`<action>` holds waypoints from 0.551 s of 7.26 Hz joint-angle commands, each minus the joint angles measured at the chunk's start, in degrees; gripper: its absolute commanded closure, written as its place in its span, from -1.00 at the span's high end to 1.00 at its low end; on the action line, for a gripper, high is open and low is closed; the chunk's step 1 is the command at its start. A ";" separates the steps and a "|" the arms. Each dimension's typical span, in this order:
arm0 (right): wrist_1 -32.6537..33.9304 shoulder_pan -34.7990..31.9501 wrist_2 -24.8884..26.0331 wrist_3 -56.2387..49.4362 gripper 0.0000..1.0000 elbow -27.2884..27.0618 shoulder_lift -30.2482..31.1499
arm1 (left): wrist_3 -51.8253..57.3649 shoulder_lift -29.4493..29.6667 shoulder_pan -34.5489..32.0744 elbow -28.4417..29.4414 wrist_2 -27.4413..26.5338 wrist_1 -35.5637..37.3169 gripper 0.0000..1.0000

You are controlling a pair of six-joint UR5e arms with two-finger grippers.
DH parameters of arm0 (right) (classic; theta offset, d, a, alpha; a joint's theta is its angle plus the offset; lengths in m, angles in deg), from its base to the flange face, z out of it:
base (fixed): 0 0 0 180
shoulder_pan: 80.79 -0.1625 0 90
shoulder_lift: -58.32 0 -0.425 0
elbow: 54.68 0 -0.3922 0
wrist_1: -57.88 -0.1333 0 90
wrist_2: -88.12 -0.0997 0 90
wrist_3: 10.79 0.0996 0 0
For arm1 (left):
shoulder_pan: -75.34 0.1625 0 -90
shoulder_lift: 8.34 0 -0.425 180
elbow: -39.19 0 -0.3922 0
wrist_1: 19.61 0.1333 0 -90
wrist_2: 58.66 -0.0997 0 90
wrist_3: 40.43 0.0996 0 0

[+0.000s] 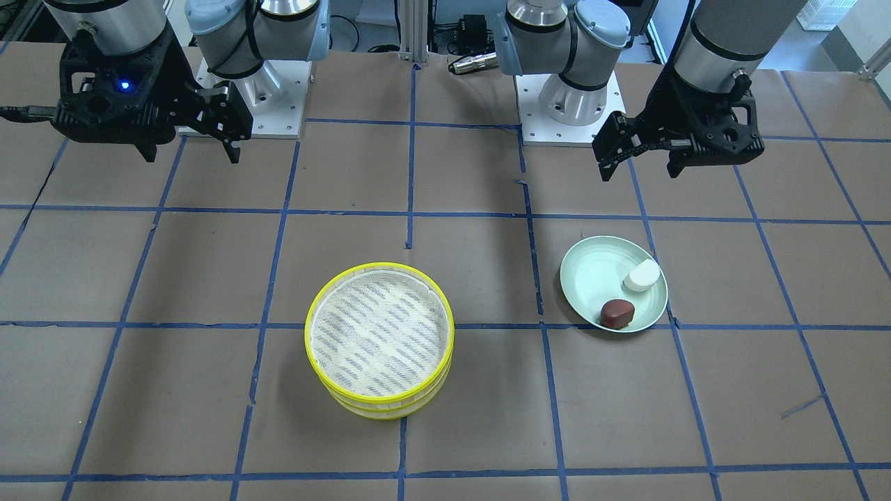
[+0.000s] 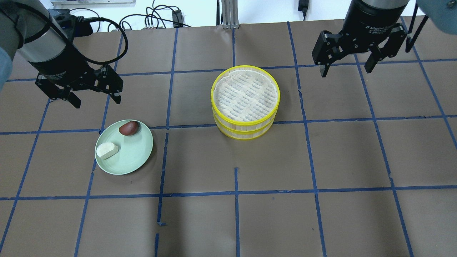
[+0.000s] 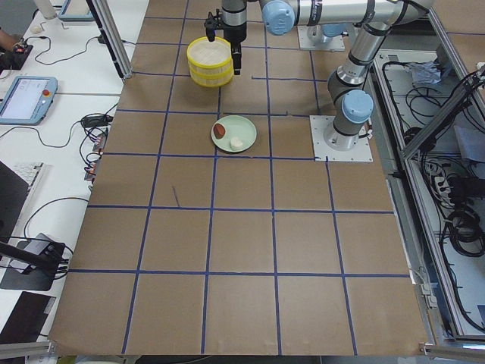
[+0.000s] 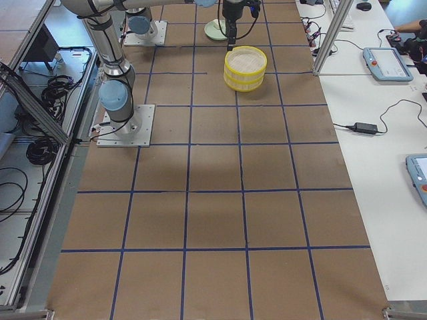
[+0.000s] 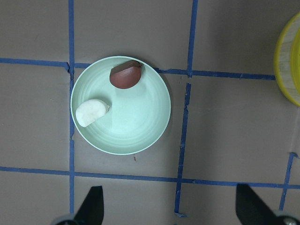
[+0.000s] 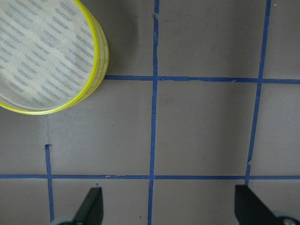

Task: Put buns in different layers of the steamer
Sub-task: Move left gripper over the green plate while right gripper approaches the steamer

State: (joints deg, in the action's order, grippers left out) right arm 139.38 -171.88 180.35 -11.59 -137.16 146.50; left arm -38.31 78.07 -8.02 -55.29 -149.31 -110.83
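Note:
Two yellow-rimmed steamer trays are stacked at mid-table, the upper tray point(image 2: 213, 96) on the lower tray point(image 2: 246, 135), both empty as far as shown. The white bun point(image 2: 107, 150) and the reddish-brown bun point(image 2: 129, 128) lie on a pale green plate point(image 2: 132, 160). My left gripper point(image 2: 97, 102) hangs open and empty above the table, just beyond the plate. In its wrist view the white bun point(image 5: 91, 112) and brown bun point(image 5: 125, 75) show ahead of its fingers. My right gripper point(image 2: 345, 71) is open and empty, to the right of the stack point(image 6: 101, 47).
The brown paper table point(image 2: 235, 221) is marked with a blue tape grid. The arm bases point(image 1: 567, 104) stand at the robot's side. Cables and operator devices point(image 3: 26, 98) lie off the table's far edge.

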 commanded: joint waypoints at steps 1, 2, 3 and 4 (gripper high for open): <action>0.49 0.55 -0.73 0.10 1.00 -1.01 0.58 | 0.00 0.08 0.03 -0.01 -0.31 -0.10 1.00; 0.76 0.73 -2.48 0.01 1.00 -1.02 0.59 | 0.00 0.08 0.03 -0.10 -0.32 -0.11 1.00; 1.11 0.82 -3.54 -0.43 1.00 -1.02 0.33 | 0.08 0.08 0.03 -0.44 -0.32 -0.02 1.00; -0.02 0.56 -3.20 -0.43 1.00 -1.89 0.24 | 0.08 0.08 0.03 -0.71 -0.32 -0.02 1.00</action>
State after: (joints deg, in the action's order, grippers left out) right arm 140.08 -171.19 177.51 -11.86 -138.33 146.86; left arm -38.26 78.14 -7.99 -55.67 -149.61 -110.87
